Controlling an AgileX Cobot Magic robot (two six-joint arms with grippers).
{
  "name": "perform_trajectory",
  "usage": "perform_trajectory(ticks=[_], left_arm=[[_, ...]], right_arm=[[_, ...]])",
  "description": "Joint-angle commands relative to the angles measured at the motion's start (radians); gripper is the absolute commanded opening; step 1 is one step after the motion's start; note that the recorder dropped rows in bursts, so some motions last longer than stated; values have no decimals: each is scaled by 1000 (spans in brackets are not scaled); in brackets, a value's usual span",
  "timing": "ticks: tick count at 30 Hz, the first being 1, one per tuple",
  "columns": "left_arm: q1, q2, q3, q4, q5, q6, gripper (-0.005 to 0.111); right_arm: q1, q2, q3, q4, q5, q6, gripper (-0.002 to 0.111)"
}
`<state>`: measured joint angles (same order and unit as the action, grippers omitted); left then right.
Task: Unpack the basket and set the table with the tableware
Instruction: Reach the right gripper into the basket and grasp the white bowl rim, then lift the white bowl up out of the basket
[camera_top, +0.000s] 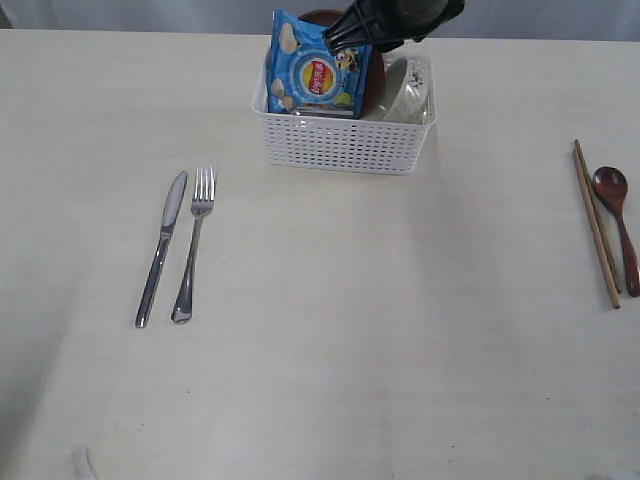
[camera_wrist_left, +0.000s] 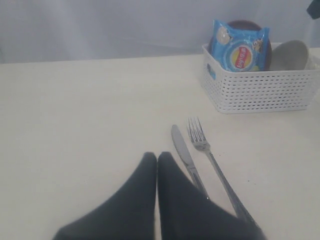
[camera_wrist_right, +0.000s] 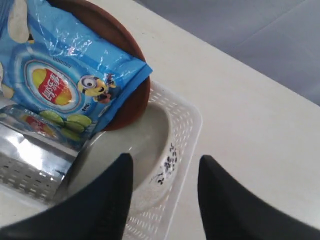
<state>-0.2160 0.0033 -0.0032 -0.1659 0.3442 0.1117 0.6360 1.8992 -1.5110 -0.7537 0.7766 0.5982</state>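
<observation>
Right gripper (camera_wrist_right: 165, 159) gapes over bowl (camera_wrist_right: 150, 131) — snack packet (camera_wrist_right: 60, 80) crowding alongside.

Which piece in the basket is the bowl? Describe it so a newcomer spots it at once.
Find the white basket at the top middle of the table in the exterior view. At its right end there, the bowl sits tilted beside the plate. It is the only pale cream piece, with dark specks on its rim, unlike the brown plate and the blue packet.
</observation>
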Motion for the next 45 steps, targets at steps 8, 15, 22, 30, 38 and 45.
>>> perform_trajectory(ticks=[8, 15, 22, 30, 38, 45], left_arm=[[-6, -3, 3, 1, -2, -1, 0], [-6, -3, 3, 1, -2, -5, 0], [-6, -3, 3, 1, -2, -5, 0], [-6, -3, 3, 1, -2, -5, 0], [-6, -3, 3, 1, -2, -5, 0], [-6, -3, 3, 1, -2, -3, 0]], right_arm=[[-7, 211, -130, -10, 120, 47, 41], [-36, 254, -130, -65, 122, 160, 41], [-79, 263, -130, -45, 119, 166, 29], [-79, 257, -130, -61, 78, 166, 0], [-79, 160, -130, -172, 127, 166, 0], [-79, 69, -130, -179, 147, 142, 0]])
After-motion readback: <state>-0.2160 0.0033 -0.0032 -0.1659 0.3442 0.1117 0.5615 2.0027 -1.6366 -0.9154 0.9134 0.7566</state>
